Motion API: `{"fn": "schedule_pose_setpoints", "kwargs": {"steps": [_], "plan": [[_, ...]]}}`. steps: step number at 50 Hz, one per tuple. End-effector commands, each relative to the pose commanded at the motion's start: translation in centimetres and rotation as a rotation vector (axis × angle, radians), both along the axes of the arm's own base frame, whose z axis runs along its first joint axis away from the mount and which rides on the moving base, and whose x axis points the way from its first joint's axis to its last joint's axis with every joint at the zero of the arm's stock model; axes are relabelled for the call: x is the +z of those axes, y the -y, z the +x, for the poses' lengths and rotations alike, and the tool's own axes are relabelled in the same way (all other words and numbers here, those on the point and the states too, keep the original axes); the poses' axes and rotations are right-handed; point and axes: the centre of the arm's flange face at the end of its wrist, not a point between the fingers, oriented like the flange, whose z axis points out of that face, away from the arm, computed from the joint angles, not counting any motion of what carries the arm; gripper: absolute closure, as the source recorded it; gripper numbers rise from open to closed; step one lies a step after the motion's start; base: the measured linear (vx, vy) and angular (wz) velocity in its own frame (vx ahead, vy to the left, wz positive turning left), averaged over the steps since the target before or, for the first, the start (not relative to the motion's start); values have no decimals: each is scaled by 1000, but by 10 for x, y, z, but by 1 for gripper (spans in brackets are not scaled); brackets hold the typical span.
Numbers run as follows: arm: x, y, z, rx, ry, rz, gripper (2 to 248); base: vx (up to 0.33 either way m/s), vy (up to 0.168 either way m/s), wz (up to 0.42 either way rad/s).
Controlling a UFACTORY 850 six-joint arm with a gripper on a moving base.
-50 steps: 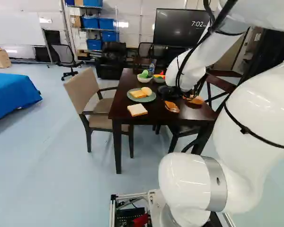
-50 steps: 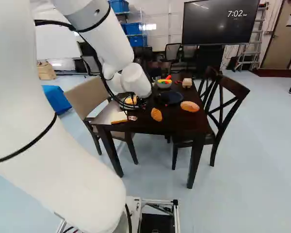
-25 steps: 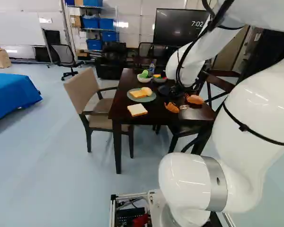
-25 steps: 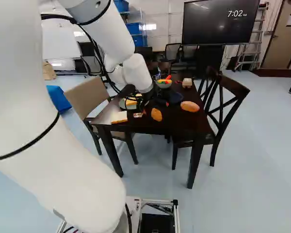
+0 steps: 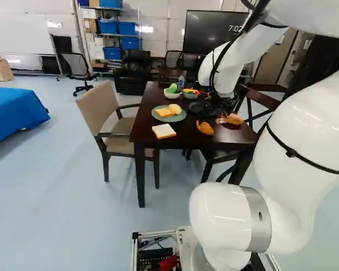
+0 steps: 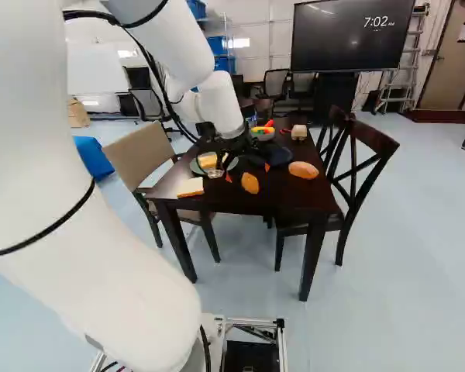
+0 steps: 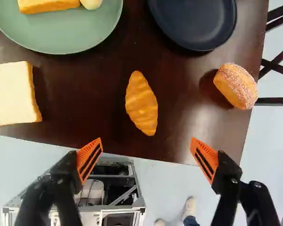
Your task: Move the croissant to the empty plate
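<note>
The gripper (image 7: pixel 146 148) has its 2 fingers spread wide, with orange pads (image 7: pixel 89 160) facing one another and nothing between them. The croissant (image 7: pixel 141 103) lies on the table (image 7: pixel 85 108), ahead of the fingertips and close to the line midway between them, touching neither.

Its long axis runs mostly away from the fingers, the far tip leaning a little toward the side of the green plate (image 7: pixel 66 42). So the 2 pads face its long flanks, and closing should pinch it across its narrow middle; a slight turn of the wrist would square them up. The only arm at work, the white arm (image 6: pixel 221 105), has to bring the fingers forward over it and down before closing. Too hard a squeeze could dent it or roll it out.

The empty dark plate (image 7: pixel 193 21) sits farther ahead than the croissant, off toward the side of the doughnut (image 7: pixel 236 86). The carry, I judge, is short: lift, go forward and toward that side, lower, release.
</note>
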Motion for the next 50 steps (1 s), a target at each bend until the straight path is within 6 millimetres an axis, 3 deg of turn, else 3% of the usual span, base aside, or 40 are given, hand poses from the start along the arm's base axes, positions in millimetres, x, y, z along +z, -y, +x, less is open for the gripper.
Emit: {"fn": "schedule_pose_setpoints", "kwargs": {"steps": [28,50], "plan": [[-3,21,37,-73,-107,62,3,0,0,0],[-31,23,83,-60,-174,80,3,0,0,0]]}}
